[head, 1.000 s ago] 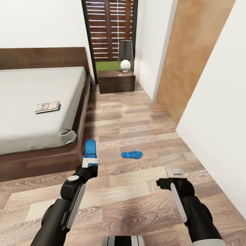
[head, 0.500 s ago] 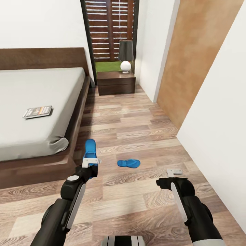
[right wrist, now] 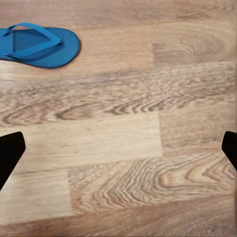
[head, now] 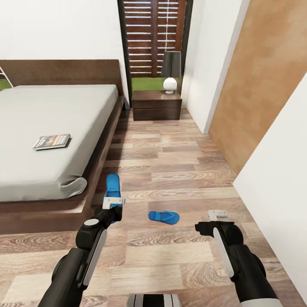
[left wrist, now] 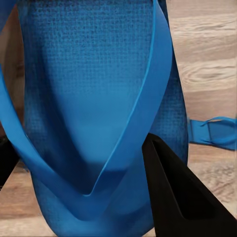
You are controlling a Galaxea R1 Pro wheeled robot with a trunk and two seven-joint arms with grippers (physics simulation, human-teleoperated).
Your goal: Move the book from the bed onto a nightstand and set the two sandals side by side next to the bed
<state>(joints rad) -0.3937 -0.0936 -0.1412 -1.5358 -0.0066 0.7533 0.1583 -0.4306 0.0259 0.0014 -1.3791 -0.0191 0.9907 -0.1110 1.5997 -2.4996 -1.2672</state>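
My left gripper (head: 113, 203) is shut on one bright-blue sandal (head: 113, 186), which it holds above the floor beside the bed's foot corner; up close the sandal (left wrist: 94, 98) sits between the dark fingers (left wrist: 170, 192). The other sandal (head: 163, 216) lies flat on the wood floor between my arms and also shows as the sandal (right wrist: 39, 45). My right gripper (head: 218, 214) hangs open over bare planks, to the right of that sandal. The book (head: 52, 141) lies on the grey mattress of the bed (head: 51, 106). The nightstand (head: 156, 104) stands at the far wall.
A lamp (head: 171, 70) with a dark shade and white base stands on the nightstand. A white wall (head: 277, 187) and a tan door panel (head: 260, 85) close the right side. The floor strip between bed and wall runs to the window.
The camera has moved, so the bed, nightstand and floor sandal sit differently in the picture. Both arms hold the same pose, the left still gripping its sandal.
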